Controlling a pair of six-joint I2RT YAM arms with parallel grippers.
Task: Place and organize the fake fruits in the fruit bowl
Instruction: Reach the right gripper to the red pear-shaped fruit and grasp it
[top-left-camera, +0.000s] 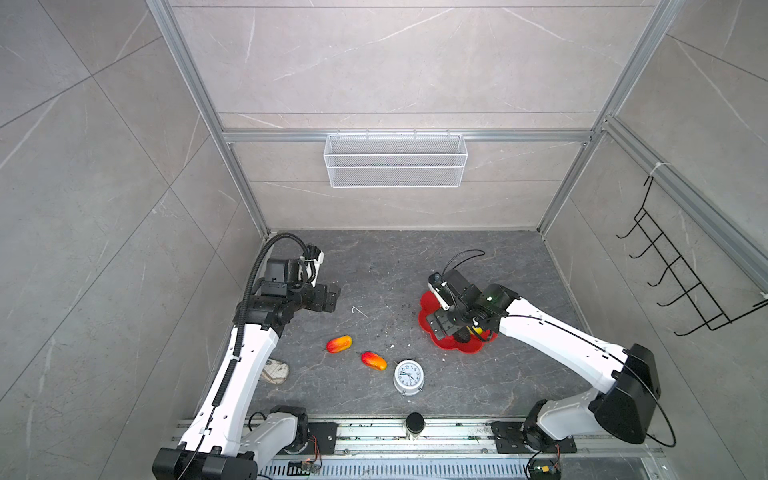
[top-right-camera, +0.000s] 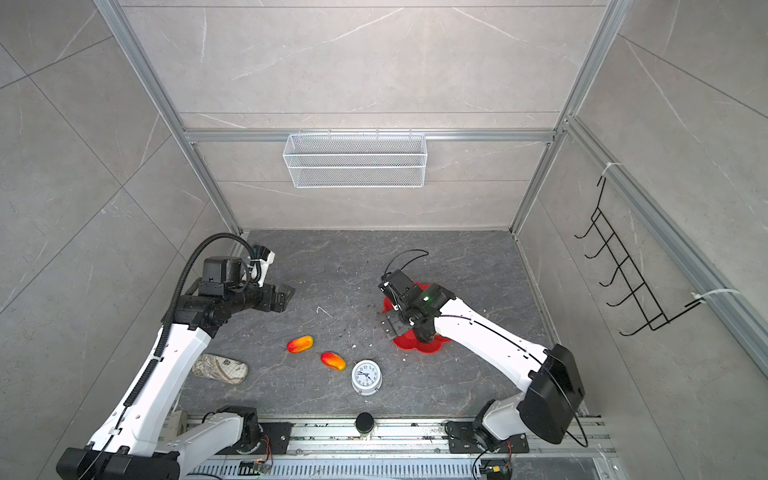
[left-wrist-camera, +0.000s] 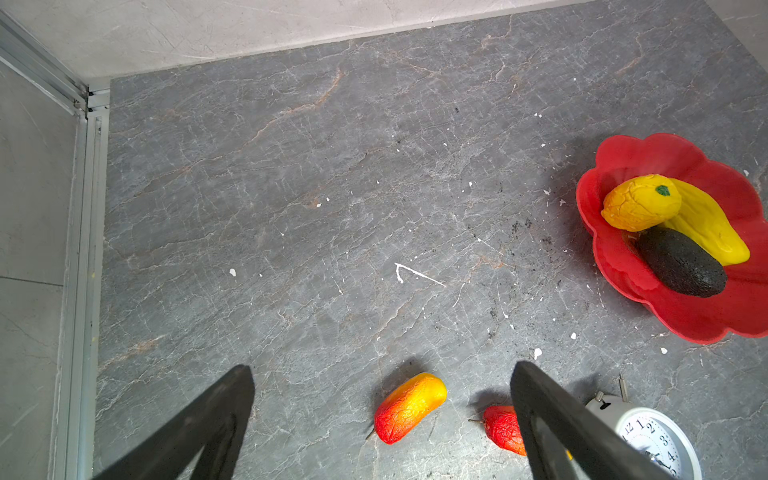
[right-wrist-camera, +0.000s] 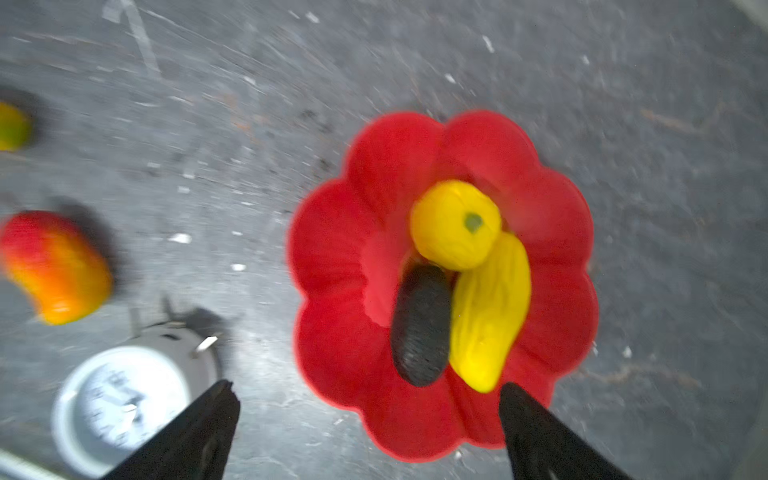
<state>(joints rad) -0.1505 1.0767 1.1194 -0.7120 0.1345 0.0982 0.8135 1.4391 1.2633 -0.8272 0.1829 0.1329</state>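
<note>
My right gripper (right-wrist-camera: 368, 388) is spread wide with nothing between its fingers, hanging above the bowl (right-wrist-camera: 332, 232); that wrist view is blurred. The bowl sits on the desk (top-left-camera: 374, 266), on the right side in both top views, mostly hidden under that arm. Three fruits lie in it, bunched at its middle. The round yellow fruit (right-wrist-camera: 455, 226) rests against one end of the long yellow fruit (right-wrist-camera: 490, 307). The dark fruit (right-wrist-camera: 422, 328) lies alongside the long one, its end up against the round one. Two more fruits are out on the desk, well apart from the bowl: a mango (top-left-camera: 339, 344) and, near it, a second mango (top-left-camera: 374, 360). The second one lies just beside the clock (top-left-camera: 408, 375), and I see a small gap between them. My left gripper (left-wrist-camera: 382, 370) is spread too and empty, held above bare desk on the left, away from both mangoes.
</note>
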